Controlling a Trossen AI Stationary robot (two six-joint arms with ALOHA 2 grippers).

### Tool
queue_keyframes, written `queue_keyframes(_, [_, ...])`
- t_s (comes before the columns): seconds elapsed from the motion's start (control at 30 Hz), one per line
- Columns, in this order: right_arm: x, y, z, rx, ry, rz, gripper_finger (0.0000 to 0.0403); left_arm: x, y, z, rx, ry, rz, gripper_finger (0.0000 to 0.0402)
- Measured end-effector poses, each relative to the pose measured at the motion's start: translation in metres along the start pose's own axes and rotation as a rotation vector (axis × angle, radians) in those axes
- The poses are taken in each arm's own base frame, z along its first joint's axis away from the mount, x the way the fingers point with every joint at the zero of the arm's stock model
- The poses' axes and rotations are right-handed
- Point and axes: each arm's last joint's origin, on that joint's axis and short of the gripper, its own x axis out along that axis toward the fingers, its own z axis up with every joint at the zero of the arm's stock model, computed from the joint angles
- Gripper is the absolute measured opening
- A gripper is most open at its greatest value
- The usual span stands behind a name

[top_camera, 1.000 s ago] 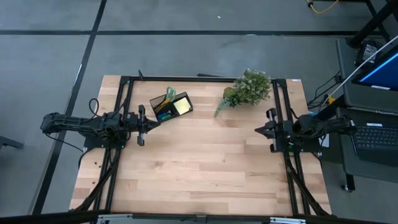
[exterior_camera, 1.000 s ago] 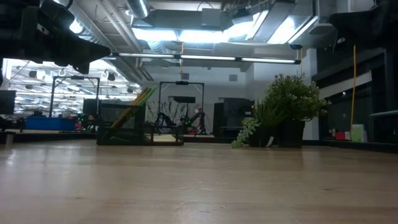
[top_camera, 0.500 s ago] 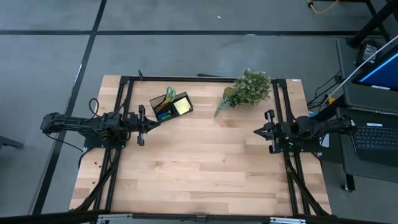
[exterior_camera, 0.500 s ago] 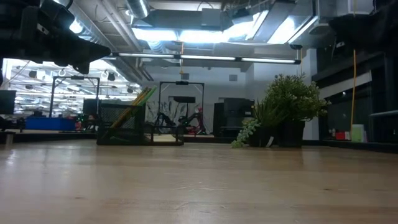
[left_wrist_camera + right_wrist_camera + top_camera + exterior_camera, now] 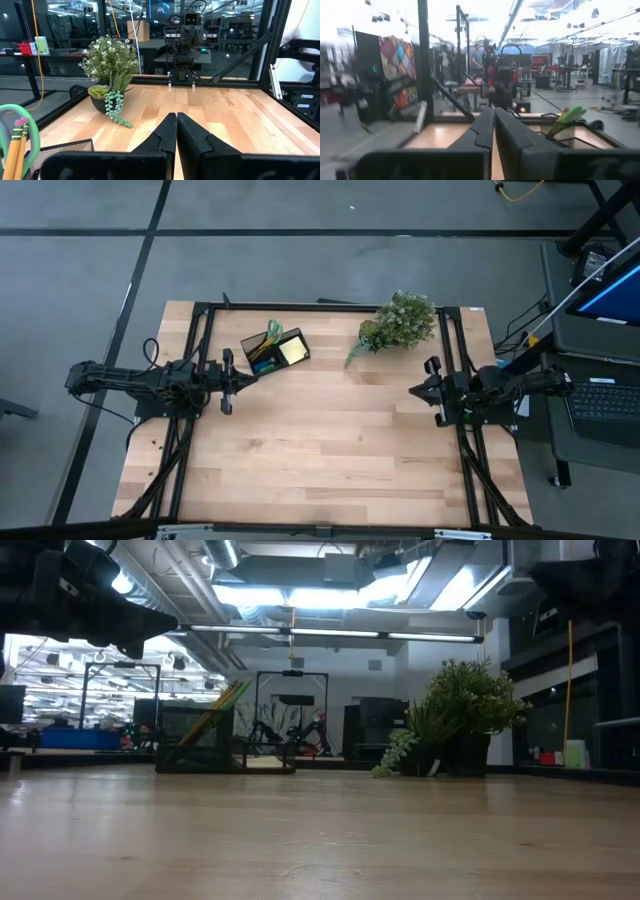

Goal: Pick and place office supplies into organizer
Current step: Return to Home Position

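The black organizer (image 5: 274, 349) stands on the table's far left part, its bottom on the wood. In it stand green-handled scissors (image 5: 273, 330), yellow pencils (image 5: 222, 705) and a pale yellow sticky-note pad (image 5: 293, 351). My left gripper (image 5: 254, 374) rests shut at the table's left edge, just near of the organizer, touching nothing. My right gripper (image 5: 412, 391) rests shut at the table's right edge, holding nothing. In the left wrist view the shut fingers (image 5: 176, 131) point across the table, with the organizer's mesh (image 5: 65, 148) and the pencils (image 5: 17, 142) beside them.
A potted leafy plant (image 5: 398, 322) stands at the table's far right, close to my right arm. Black frame rails (image 5: 200, 340) run along both sides and the far edge. Bare wood (image 5: 330, 440) fills the middle and near part.
My right gripper has rolled a little about its own axis and tipped slightly upward, staying in place at the table's right edge. The organizer and its contents have kept still.
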Motion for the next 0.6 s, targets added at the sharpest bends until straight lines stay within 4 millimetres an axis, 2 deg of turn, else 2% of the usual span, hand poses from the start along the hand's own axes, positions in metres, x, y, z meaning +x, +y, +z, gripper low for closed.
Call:
queue_keyframes(0.2, [-0.001, 0.000, -0.008, -0.113, 0.084, 0.001, 0.0021, 0.000, 0.000, 0.000, 0.000, 0.000, 0.000, 0.0004])
queue_keyframes(0.6, [-0.002, -0.005, -0.020, -0.130, 0.212, -0.041, 0.0021, 0.000, 0.000, 0.000, 0.000, 0.001, 0.000, 0.0006])
